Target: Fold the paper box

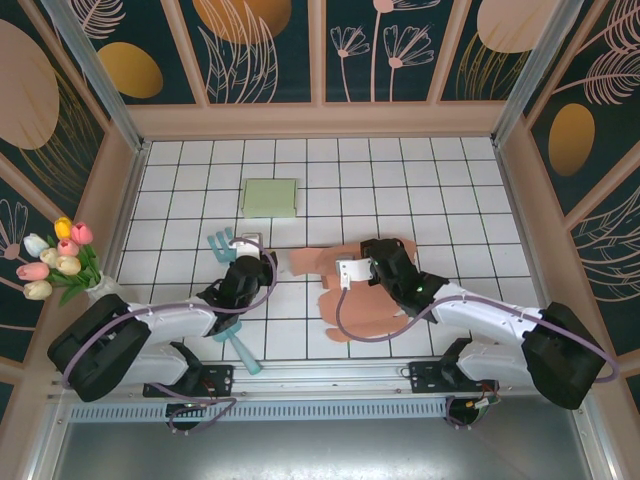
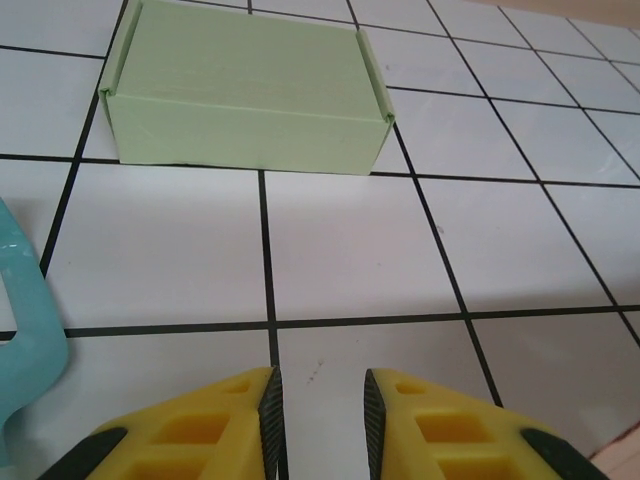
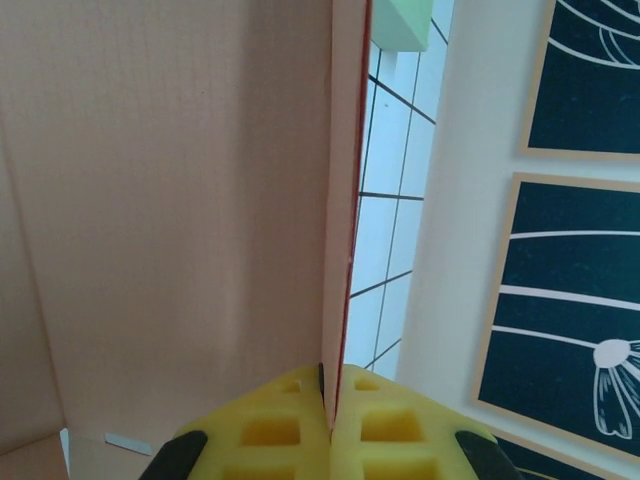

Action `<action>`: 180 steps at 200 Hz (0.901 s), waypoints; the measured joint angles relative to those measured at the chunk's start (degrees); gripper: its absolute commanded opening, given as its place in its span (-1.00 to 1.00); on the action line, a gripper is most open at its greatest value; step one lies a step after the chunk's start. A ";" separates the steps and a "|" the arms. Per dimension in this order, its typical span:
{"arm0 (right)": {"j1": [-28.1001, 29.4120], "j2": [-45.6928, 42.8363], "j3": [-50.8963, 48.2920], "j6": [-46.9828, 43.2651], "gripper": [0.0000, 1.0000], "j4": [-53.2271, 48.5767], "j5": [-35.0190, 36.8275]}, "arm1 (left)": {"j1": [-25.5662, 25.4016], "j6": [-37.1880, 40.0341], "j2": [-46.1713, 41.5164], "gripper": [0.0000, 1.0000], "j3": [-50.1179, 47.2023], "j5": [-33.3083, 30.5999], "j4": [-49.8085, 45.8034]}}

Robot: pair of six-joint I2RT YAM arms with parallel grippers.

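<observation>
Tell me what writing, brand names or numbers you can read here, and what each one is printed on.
None: no readable text anywhere.
The green box is plain, with no print.
The pink cardboard is blank on the side shown.
The wall panels carry flower drawings, no words.

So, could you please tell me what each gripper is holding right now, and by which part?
The right gripper pinches the pink paper box by a flap's thin edge; the left gripper holds nothing.
</observation>
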 measured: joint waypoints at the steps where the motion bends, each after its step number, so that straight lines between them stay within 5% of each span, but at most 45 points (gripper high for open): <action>1: 0.00 0.00 -0.09 -0.13 -1.00 0.15 0.04 | 0.00 0.04 0.11 -0.38 0.00 0.00 0.04; 92: 0.66 5.42 -3.69 -0.63 -1.00 11.19 3.26 | 0.00 1.55 10.95 -0.42 4.63 0.92 4.02; 180: 1.38 8.11 -6.36 -0.39 -1.00 17.68 2.86 | 0.00 2.91 12.55 -0.42 4.74 1.51 6.43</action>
